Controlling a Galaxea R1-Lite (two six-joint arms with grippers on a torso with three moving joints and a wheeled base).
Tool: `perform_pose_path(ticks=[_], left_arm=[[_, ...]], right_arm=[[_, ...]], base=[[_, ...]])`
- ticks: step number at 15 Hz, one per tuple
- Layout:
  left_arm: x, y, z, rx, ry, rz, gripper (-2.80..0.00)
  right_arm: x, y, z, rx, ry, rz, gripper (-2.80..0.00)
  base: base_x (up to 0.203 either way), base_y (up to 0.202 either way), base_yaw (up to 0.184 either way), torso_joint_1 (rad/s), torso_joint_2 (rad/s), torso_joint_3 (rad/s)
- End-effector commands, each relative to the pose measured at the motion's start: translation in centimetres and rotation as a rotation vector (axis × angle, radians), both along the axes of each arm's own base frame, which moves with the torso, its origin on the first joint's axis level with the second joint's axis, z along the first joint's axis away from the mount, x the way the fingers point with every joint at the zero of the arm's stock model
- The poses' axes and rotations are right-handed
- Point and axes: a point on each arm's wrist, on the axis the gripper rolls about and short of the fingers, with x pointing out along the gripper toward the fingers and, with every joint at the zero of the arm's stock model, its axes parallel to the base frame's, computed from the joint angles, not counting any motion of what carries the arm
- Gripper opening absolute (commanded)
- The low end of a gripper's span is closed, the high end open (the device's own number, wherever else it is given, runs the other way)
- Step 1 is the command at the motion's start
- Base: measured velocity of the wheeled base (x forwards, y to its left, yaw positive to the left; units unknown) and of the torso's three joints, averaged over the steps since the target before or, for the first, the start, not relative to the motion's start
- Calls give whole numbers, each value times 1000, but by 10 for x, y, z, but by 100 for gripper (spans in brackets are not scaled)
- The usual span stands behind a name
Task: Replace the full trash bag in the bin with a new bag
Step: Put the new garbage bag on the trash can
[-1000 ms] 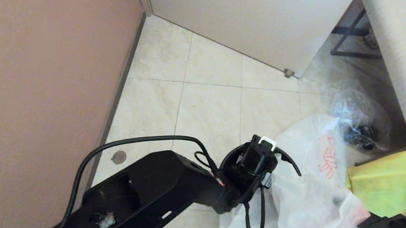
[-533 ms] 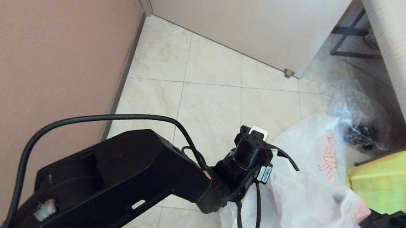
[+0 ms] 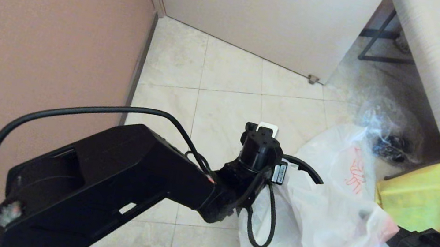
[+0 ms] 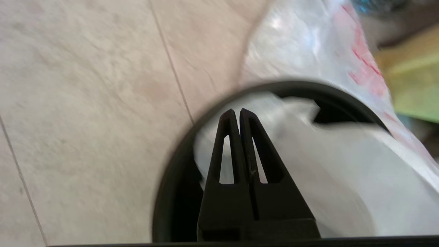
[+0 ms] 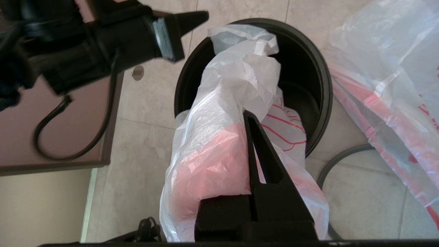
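One bin [image 5: 319,85], black, stands at the upper centre of the right wrist view; its one grey hoop [image 5: 329,168] lies on the floor at lower right. Two white bags: the new bag [image 5: 236,113], pinched by the right gripper [image 5: 248,115] and trailing into the bin, and the full trash bag [image 3: 343,162] at centre right of the head view. The left gripper [image 4: 236,111], fingers together and empty, sits above the bin rim.

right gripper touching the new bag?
Touching. The right wrist view shows the right gripper shut on the new bag, bunched plastic pinched at its fingers, the rest trailing into the bin.
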Motion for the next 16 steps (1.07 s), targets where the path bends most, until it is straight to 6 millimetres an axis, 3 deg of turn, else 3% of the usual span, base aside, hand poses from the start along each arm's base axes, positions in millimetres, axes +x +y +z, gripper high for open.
perform_pose_path(ticks=[1,5,10,13,16], left_arm=[[14,2,-4,-9,-11,27,-280],[38,-3,-18,40,33,49,-280],[13,-14,-30,76,76,3,-280],[14,-15,-58,122,117,4,-280],[30,-16,-90,162,134,20,-280]], right_arm=[[2,0,1,2,-5,1,-280],[2,0,0,3,-2,1,-280],[2,0,0,3,-2,-4,-280],[5,0,-3,0,12,-7,-280],[9,-2,-1,2,4,-19,-280]], base=[[0,0,0,0,0,0],[0,0,0,0,0,0],[0,0,0,0,0,0],[0,0,0,0,0,0],[0,0,0,0,0,0]])
